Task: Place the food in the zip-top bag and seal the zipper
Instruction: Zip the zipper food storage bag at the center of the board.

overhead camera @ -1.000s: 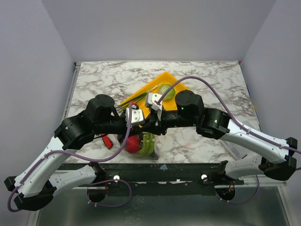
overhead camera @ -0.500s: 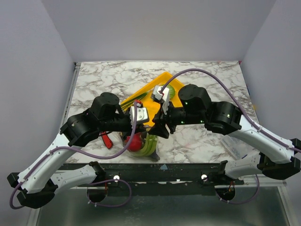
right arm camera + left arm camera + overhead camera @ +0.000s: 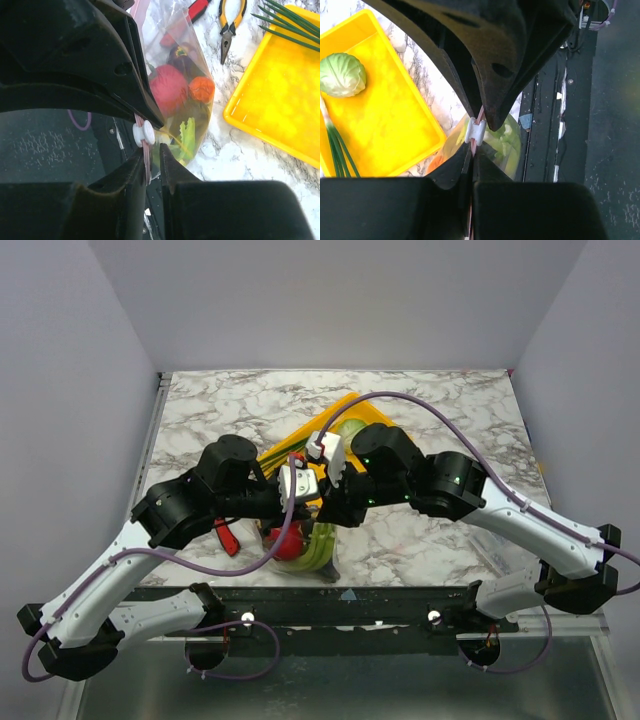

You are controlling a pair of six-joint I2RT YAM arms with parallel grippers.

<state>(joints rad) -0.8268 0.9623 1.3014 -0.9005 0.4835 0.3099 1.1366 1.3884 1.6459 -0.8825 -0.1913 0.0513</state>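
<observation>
Left fingers point(image 3: 464, 174) clamp tight on the zipper point(image 3: 145, 152), right fingers are still closing on it — the zip-top bag point(image 3: 167, 45) hangs between them at the near edge of the surface point(image 3: 227, 147), tomato point(image 3: 169, 89) inside — cabbage point(image 3: 341, 75) lies in the yellow tray point(image 3: 395, 117).

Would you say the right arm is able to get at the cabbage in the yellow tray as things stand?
Probably not yet: the right gripper is still closing on the zipper of the zip-top bag. The cabbage itself lies uncovered in the yellow tray.
</observation>
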